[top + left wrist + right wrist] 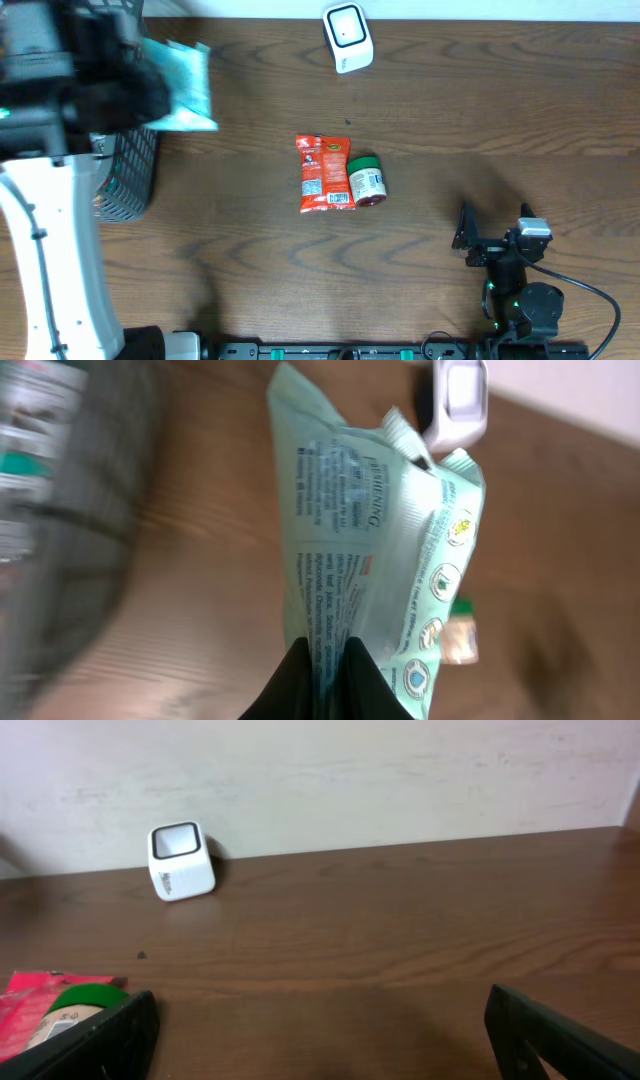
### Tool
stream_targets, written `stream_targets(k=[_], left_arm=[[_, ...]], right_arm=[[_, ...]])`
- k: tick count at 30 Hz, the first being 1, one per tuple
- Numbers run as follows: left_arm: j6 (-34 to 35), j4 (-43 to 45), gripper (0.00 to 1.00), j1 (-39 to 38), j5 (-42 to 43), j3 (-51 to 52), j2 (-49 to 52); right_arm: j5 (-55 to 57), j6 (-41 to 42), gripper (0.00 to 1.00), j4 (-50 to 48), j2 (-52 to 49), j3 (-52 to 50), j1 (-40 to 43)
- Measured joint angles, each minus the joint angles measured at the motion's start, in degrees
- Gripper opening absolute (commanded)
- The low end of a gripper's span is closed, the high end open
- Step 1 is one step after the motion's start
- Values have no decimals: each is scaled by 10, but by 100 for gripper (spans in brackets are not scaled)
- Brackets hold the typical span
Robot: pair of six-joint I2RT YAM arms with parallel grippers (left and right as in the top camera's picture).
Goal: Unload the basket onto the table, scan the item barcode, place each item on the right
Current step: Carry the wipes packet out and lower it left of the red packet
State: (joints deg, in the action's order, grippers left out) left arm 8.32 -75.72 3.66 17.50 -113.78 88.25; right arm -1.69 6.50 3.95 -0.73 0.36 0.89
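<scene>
My left gripper point(325, 662) is shut on the lower edge of a pale green packet point(370, 530), which stands up in front of the wrist camera with its printed text toward it. From overhead the packet point(185, 85) hangs at the far left, beside the arm. The white scanner point(347, 37) stands at the table's far edge, well to the right of the packet, and shows behind it as scanner point(455, 400). My right gripper point(495, 225) rests open near the front right, nothing between its fingers point(320, 1020), facing the table's far edge.
A red snack packet point(322, 173) and a green-lidded jar point(365, 180) lie side by side mid-table. A dark mesh basket point(130, 175) stands at the left under my left arm. The table's far edge runs just behind the scanner.
</scene>
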Motion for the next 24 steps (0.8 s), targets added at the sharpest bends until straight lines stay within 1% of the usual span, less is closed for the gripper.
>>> stream_targets(k=[2, 5, 9, 12, 15, 21, 24], left_arm=[[10, 14, 7, -47, 0, 32, 0], [37, 61, 8, -120, -13, 90, 3], [90, 104, 7, -171, -62, 161, 5], [129, 142, 7, -179, -96, 225, 5], [150, 191, 7, -179, -115, 299, 5], [164, 315, 7, -179, -124, 449, 6], [166, 370, 8, -180, -126, 501, 6]], right_arm=[[0, 0, 99, 0, 0, 0, 0], [0, 0, 99, 0, 0, 0, 0], [0, 0, 99, 0, 0, 0, 0], [0, 0, 99, 0, 0, 0, 0], [0, 0, 99, 0, 0, 0, 0], [0, 0, 99, 0, 0, 0, 0], [0, 0, 99, 0, 0, 0, 0]])
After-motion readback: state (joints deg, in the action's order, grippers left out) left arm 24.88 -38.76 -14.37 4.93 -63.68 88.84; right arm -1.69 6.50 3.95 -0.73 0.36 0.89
